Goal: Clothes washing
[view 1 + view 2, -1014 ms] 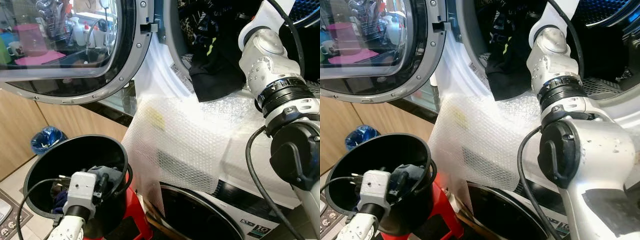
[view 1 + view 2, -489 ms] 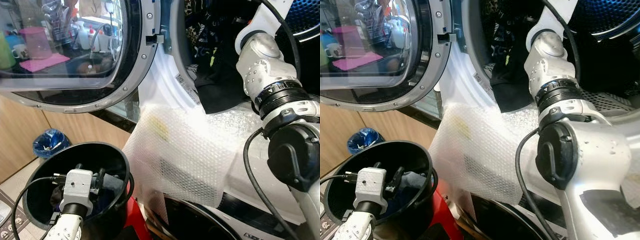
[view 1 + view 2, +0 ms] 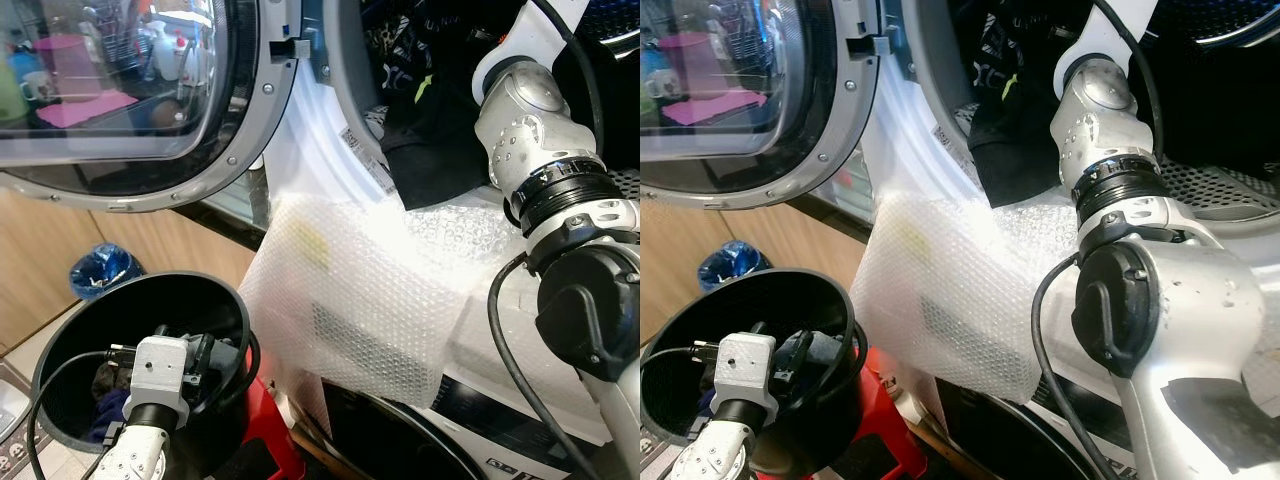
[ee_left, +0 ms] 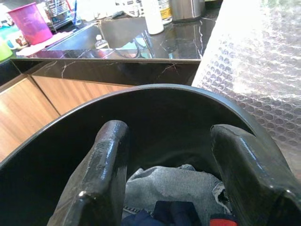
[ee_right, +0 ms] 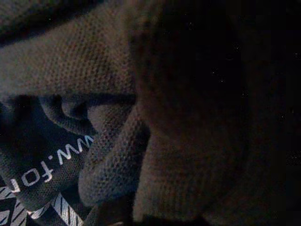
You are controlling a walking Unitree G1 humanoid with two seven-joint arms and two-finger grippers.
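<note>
A black bucket (image 3: 150, 290) stands low on my left with clothes in it, a grey denim piece (image 4: 174, 188) on top. My left gripper (image 4: 169, 132) is open inside the bucket, just above that denim, with nothing between its fingers. My right arm (image 3: 530, 110) reaches up into the open washer drum, where a black garment (image 3: 430, 150) hangs over the rim. The right gripper is buried among the clothes there; the right wrist view has dark knit fabric (image 5: 108, 141) with white lettering pressed close against it.
The round washer door (image 3: 130, 90) stands swung open to the left. Bubble wrap (image 3: 350, 290) drapes down the machine's front. A red stool (image 3: 265, 430) holds the bucket. A blue bag (image 3: 100, 272) lies by the wooden cabinets. A second round door (image 3: 400, 440) sits below.
The camera has swayed a little. My left gripper stays open in the bucket and my right arm stays in the drum; nothing visibly taken or let go.
</note>
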